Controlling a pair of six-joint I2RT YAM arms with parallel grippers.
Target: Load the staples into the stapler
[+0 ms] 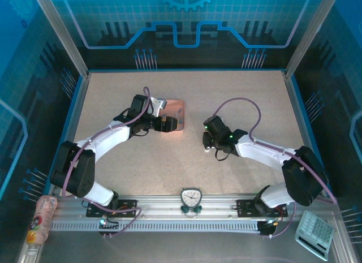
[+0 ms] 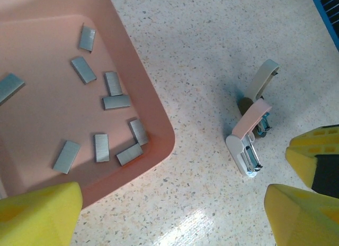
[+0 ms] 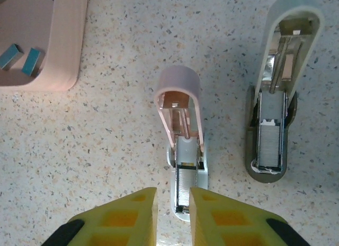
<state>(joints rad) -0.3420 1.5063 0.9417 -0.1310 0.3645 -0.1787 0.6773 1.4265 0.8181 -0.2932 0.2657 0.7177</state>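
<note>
At 6 o'clock of the stapler (image 3: 180, 87), right gripper (image 3: 174, 196) nearly closed astride its end; grip cannot be determined. Left gripper (image 2: 172, 198) wide open near staples (image 2: 116, 101).

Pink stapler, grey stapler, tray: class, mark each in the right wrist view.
pink stapler (image 3: 186, 151), right wrist view, on its metal channel.
grey stapler (image 3: 271, 135), right wrist view, on its metal channel.
tray (image 3: 69, 39), right wrist view, on its rim.

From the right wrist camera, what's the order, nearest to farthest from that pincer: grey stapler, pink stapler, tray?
1. Pink stapler, right at the right pincer's tips.
2. Grey stapler, off to the right.
3. Salmon-pink tray, far upper left.
</note>
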